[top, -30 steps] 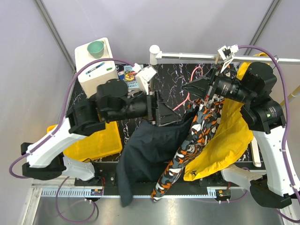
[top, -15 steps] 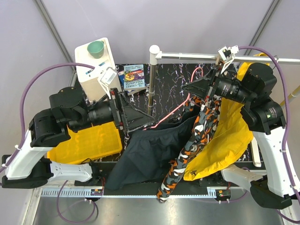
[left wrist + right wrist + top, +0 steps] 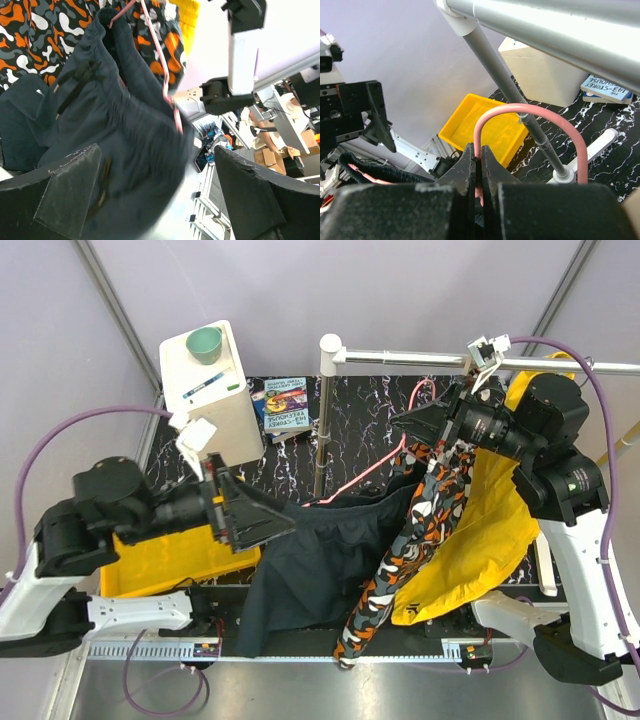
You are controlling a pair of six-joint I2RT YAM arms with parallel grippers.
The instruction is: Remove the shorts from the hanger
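Observation:
The dark navy shorts [image 3: 325,555] hang on a pink hanger [image 3: 372,466] and drape toward the table's near edge. My right gripper [image 3: 400,423] is shut on the hanger's hook [image 3: 530,112], below the silver rail [image 3: 400,358]. In the right wrist view its fingertips [image 3: 479,152] pinch the pink wire. My left gripper [image 3: 270,523] is wide open at the left edge of the shorts. In the left wrist view the shorts [image 3: 105,130] are blurred and fill the space in front of the open gripper [image 3: 155,200], with the hanger [image 3: 165,75] running across them.
A camouflage garment [image 3: 420,520] and a yellow cloth [image 3: 490,530] hang on the right. A yellow bin [image 3: 180,555] lies under the left arm. A white box [image 3: 215,405] with a green cup [image 3: 205,340] and books [image 3: 285,405] stand at the back left. The rail's upright post [image 3: 320,440] stands mid-table.
My left arm has pulled back to the left and toward the near edge, its gripper open. The shorts' left side has stayed about where it was. The right gripper has kept hold of the hanger.

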